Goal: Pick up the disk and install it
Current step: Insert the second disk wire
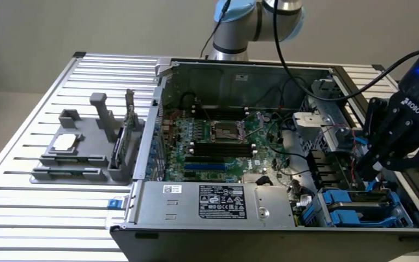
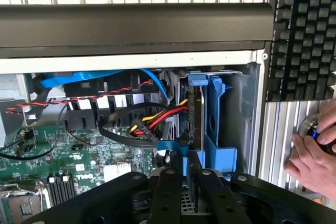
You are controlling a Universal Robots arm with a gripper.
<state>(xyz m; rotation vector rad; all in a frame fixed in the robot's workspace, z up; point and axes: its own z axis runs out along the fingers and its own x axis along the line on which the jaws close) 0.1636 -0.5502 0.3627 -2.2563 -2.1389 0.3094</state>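
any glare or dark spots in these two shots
Exterior view: bright sheen on the ribbed metal table, and the black gripper reads as a dark mass. Wrist view: the slatted surface behind the case is washed out, and the blue plastic drive bay sits in shade.

**Gripper reaching down, fingers drawn close**

The arm [image 1: 257, 24] is rising at the back and arching over toward the exterior view's right. Its black gripper [image 1: 373, 169] is pointing downward, its fingers [image 2: 170, 192] sitting close together. A person's hand [image 2: 312, 153] is resting nearby, fingers curled.
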